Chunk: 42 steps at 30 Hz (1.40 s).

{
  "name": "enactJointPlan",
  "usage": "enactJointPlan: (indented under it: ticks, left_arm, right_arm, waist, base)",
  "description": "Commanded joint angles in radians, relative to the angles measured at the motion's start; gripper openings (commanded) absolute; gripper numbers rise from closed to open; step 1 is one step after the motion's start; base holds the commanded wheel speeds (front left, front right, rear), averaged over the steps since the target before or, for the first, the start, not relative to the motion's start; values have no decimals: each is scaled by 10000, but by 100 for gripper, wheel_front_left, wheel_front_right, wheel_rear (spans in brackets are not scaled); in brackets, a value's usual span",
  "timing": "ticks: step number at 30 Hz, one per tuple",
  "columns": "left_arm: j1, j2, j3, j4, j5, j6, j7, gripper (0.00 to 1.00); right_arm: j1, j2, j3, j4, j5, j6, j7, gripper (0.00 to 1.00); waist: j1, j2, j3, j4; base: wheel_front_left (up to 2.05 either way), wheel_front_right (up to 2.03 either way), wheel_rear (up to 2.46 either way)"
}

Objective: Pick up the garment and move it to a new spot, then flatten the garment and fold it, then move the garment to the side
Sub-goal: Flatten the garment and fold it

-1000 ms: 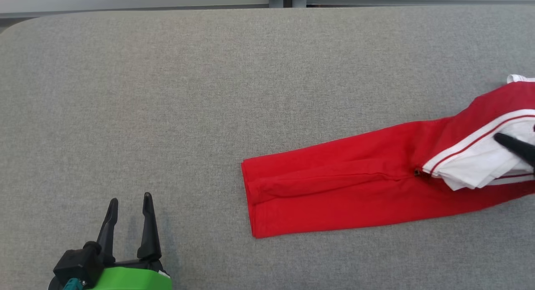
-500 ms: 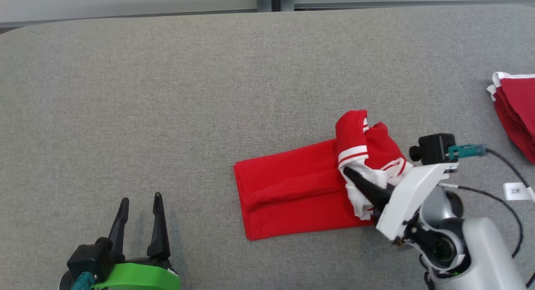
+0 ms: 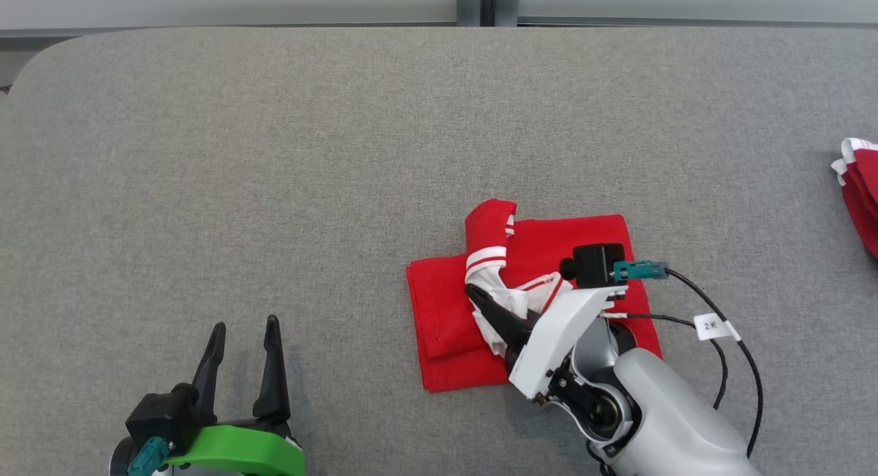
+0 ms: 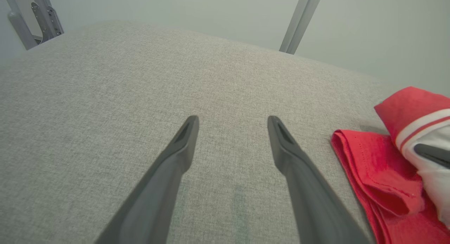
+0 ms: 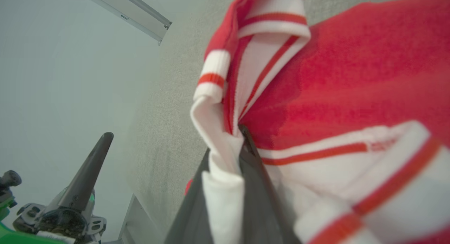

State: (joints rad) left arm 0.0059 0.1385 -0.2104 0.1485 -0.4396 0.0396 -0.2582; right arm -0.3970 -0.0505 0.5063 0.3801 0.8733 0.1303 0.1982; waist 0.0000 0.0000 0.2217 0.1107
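Folding w/ R gripper [image 3: 472,292] pinched shut on white-striped edge of red garment [image 3: 439,325], which lies doubled on table [image 3: 274,153], right of centre; L gripper [image 3: 245,324] well apart, jaws wide; judgement: carry edge low, align corners, release once flat.

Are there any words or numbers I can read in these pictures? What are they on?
"2", then a mark too small to read: on the small white tag beside the right arm.
On the red and white garment: stripes, no letters visible.
No other text can be read.
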Motion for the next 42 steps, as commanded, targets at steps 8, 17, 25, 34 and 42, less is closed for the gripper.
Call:
enactJointPlan:
  ticks: [8,17,25,34,42]
  left_arm:
    - [61,-103,69,97,-45,-14,-67,100]
    - [118,-102,275,138,-16,-9,-71,100]
    - [166,-154,385,176,26,-56,-75,100]
    - [323,-89,511,147,22,10,-75,100]
    - [355,-46,459,28,41,35,-68,100]
  right_arm:
    - [-854,-9,1447,981,930,4,-706,0]
    - [-1302,-11,2101,1706,978,4,-845,0]
    - [-1104,-5,2404,1052,774,4,-442,100]
    - [-168,-18,929,-1504,-180,4,358,100]
    - [1030,-21,-2296,-4140,-2325,4,2177,100]
  waist:
    - [0,0,-127,47]
    - [0,0,-98,-153]
    - [0,0,-150,-355]
    - [0,0,-414,-577]
    - [0,0,-396,-602]
  base:
    - [0,0,0]
    - [0,0,0]
    - [0,0,0]
    - [0,0,0]
    - [0,0,0]
